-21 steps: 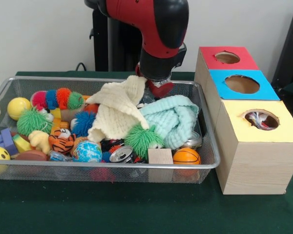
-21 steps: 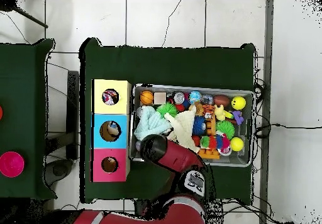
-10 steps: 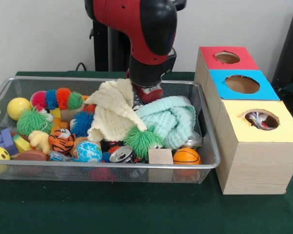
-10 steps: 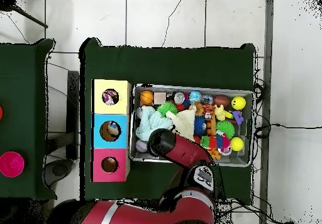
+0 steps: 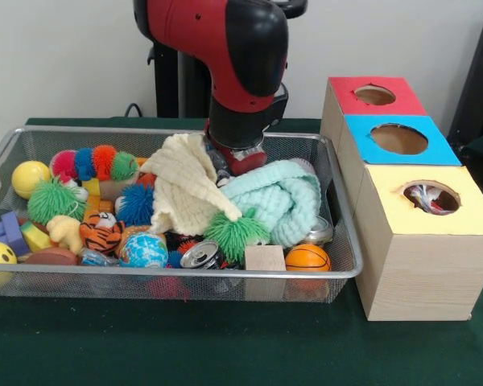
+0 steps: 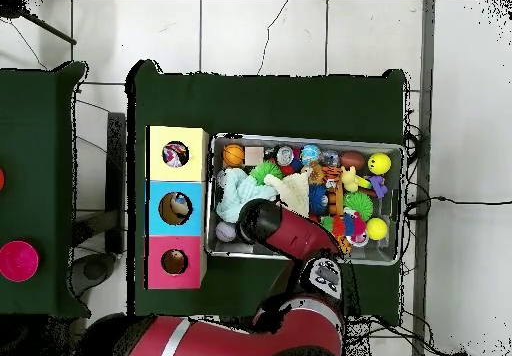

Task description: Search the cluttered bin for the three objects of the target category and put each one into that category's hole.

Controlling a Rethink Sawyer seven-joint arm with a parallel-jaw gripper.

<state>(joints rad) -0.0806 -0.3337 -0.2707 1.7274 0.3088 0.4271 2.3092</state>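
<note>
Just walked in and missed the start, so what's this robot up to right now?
The red arm's gripper is down in the wire bin, at the cream cloth and the mint knitted cloth, amid toys, balls and cans. Whether it grips anything cannot be seen. Beside the bin stand the boxes with red, blue and yellow holes; the yellow one already holds something.

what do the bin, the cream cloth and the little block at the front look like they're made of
Bin: wire mesh with a shiny rim, apparently metal, since the toys show through its walls.
Cream cloth: soft textile with a waffle-like knit, draped in folds.
Block: pale matte cube with plain flat faces, probably unfinished wood.
</note>
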